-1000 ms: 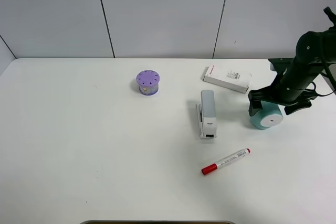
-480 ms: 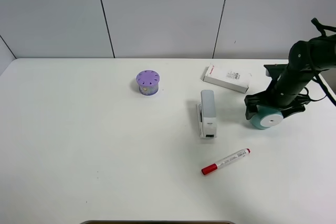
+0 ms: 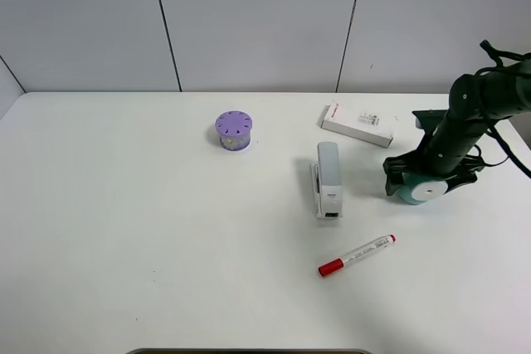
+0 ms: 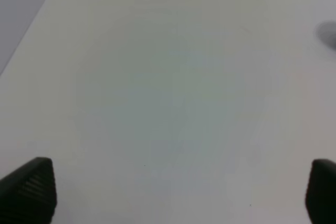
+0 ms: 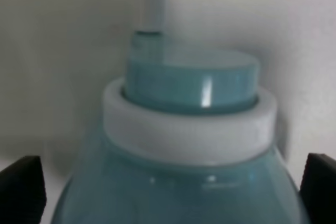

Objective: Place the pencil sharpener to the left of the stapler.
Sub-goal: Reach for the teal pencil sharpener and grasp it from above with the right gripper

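Right gripper (image 3: 424, 180) sits wide open astride the pencil sharpener (image 3: 421, 191), likely light, rigid, slick rounded plastic, best pinched across its broadest part; left gripper (image 4: 173, 190) wide, empty.

You are seeing the pencil sharpener (image 5: 181, 135) filling the view, white collar showing, sitting between the widely spread fingertips of the right gripper (image 5: 170, 192).
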### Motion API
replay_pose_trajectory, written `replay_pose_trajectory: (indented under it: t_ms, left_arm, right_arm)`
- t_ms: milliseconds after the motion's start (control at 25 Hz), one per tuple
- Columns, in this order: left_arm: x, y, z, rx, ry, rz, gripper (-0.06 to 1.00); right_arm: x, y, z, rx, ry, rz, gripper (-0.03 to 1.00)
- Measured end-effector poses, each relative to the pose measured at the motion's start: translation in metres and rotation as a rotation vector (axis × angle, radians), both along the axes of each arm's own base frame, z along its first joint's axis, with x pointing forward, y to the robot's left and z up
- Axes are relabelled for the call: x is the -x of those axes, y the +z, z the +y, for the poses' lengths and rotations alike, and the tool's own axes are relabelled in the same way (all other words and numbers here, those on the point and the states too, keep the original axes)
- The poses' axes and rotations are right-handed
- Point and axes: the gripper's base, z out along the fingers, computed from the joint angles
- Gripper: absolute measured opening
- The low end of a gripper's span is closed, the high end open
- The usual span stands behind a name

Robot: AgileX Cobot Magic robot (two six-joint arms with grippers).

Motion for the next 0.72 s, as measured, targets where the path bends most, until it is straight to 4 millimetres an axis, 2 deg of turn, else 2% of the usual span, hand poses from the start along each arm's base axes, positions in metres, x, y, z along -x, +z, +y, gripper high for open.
replay_pose_trajectory:
  t_ms: [360, 440, 480, 520, 560, 720]
  left_arm:
    - [0.0, 0.0, 0.0, 0.0, 0.0, 0.0, 0.95]
    - [0.0, 0.0, 0.0, 0.0, 0.0, 0.0, 0.95]
    - [0.0, 0.0, 0.0, 0.0, 0.0, 0.0, 0.95]
    - [0.0, 0.0, 0.0, 0.0, 0.0, 0.0, 0.95]
    - [0.0, 0.0, 0.0, 0.0, 0.0, 0.0, 0.95]
    - [0.0, 0.0, 0.0, 0.0, 0.0, 0.0, 0.95]
  right_arm:
    - [-0.0005, 0.0, 0.0, 0.0, 0.0, -0.002, 0.95]
    - [-0.0005, 0.0, 0.0, 0.0, 0.0, -0.002, 0.89]
    - [-0.0005, 0.0, 0.0, 0.0, -0.001, -0.002, 0.83]
    - [-0.0003, 0.0, -0.0001, 0.0, -0.004, 0.0, 0.71]
    - [-0.0003, 0.0001, 0.0, -0.001, -0.011, 0.002, 0.68]
    - [-0.0007, 0.0006, -0.0001, -0.002, -0.018, 0.002, 0.68]
